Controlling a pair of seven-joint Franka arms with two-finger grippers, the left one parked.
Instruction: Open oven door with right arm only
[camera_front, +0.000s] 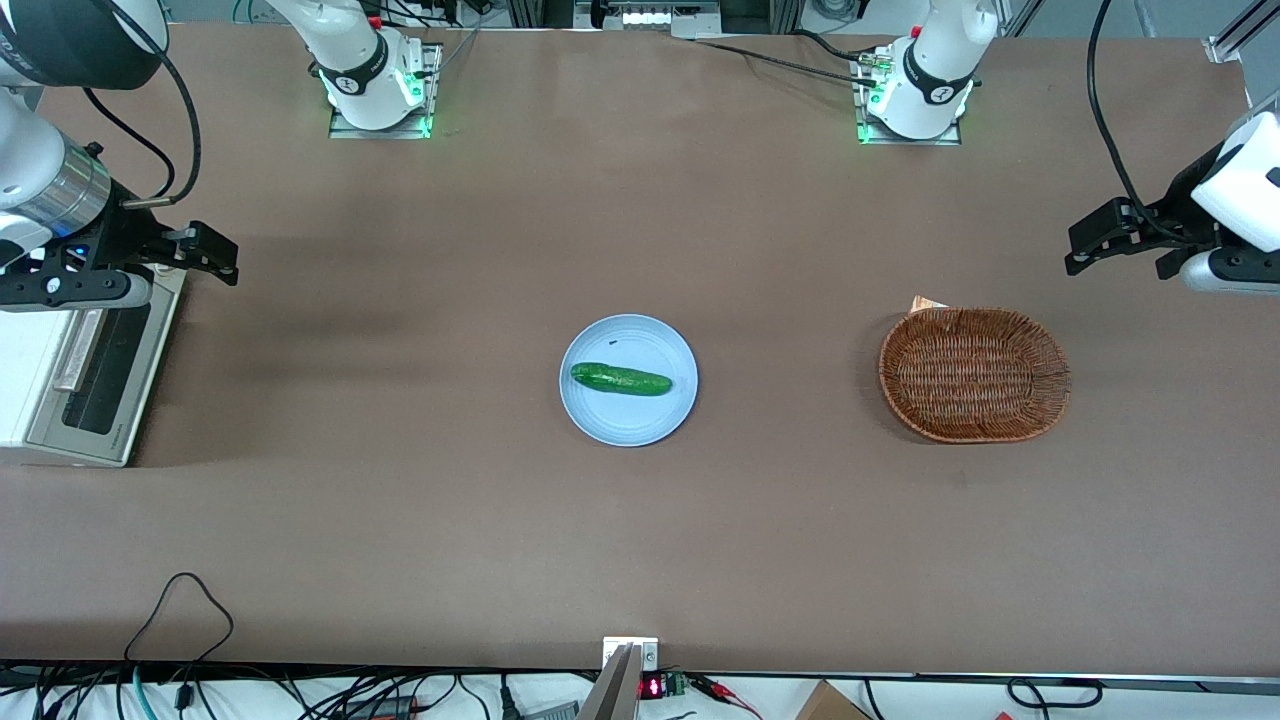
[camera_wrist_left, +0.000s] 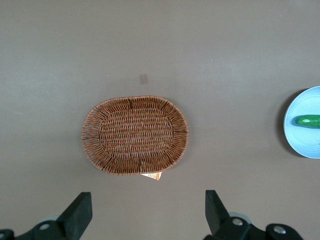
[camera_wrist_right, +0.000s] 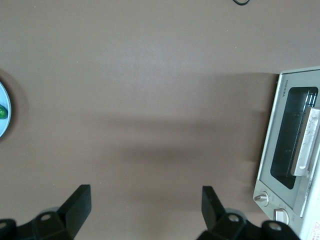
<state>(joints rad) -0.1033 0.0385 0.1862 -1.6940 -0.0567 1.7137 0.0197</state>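
The right arm (camera_front: 45, 195) hangs over the working arm's end of the tabletop (camera_front: 640, 520), its pincer (camera_front: 195, 255) spread wide and holding nothing — the wrist view shows both black fingers (camera_wrist_right: 75, 202) well apart over bare brown surface. Just beside it sits the toaster oven (camera_front: 25, 380). The oven door (camera_front: 100, 370) looks shut, lying flush in its frame with the dark window (camera_wrist_right: 292, 135) and bar handle (camera_wrist_right: 306, 142) facing up toward the cameras.

By the look of it, the job is at the approach stage: nothing has yet been gripped. The pincer floats above the oven's end farther from the front camera, close to the door but not touching it. The next move would seem to call for bringing the fingers down astride the bar handle, closing on it, then swinging the door along the arc of its hinge — a straight pull could drag the light oven across the tabletop instead.

At the middle of the tabletop a blue plate (camera_front: 600, 425) carries a cucumber (camera_front: 620, 379); a wicker basket (camera_front: 975, 375) lies toward the parked arm's end, a scrap of paper (camera_wrist_left: 151, 175) poking out from under its rim. Cables (camera_front: 180, 600) trail along the edge nearest the front camera.
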